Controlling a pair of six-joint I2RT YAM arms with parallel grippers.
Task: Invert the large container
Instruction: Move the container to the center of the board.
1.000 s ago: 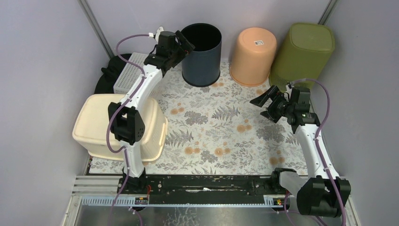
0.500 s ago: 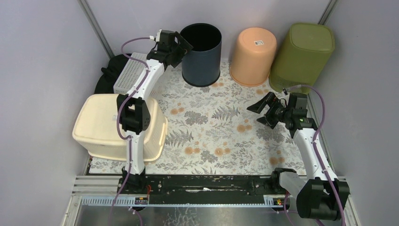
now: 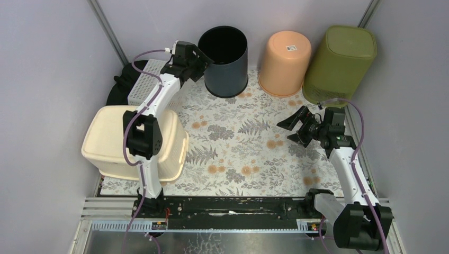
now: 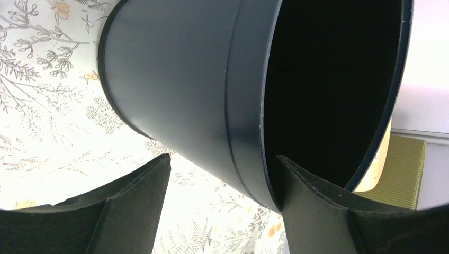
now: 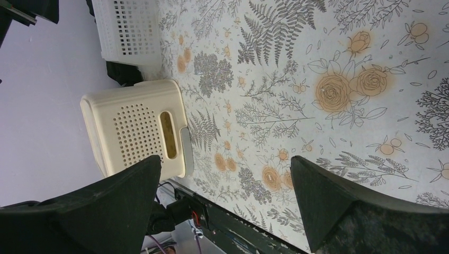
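Reaching lower, the left pincer [image 3: 204, 56] now straddles the dark bin [image 3: 227, 66] rim at the tabletop [image 3: 249, 148] rear, spread, seemingly not yet clamped. Right pincer [image 3: 292, 128] hangs spread. Bin upright; flipping remains.

the open bin [image 3: 226, 63] stands at the back of the bench [image 3: 249, 153], its rim between the fingers of the left end effector [image 3: 204, 62]. to that end effector's right sit a round tub [image 3: 286, 61], then a square tub [image 3: 341, 61]. left and nearer lies a mesh crate [image 3: 144, 79], with a big box [image 3: 114, 140] nearer still. the right end effector [image 3: 291, 129] hangs before the square tub.
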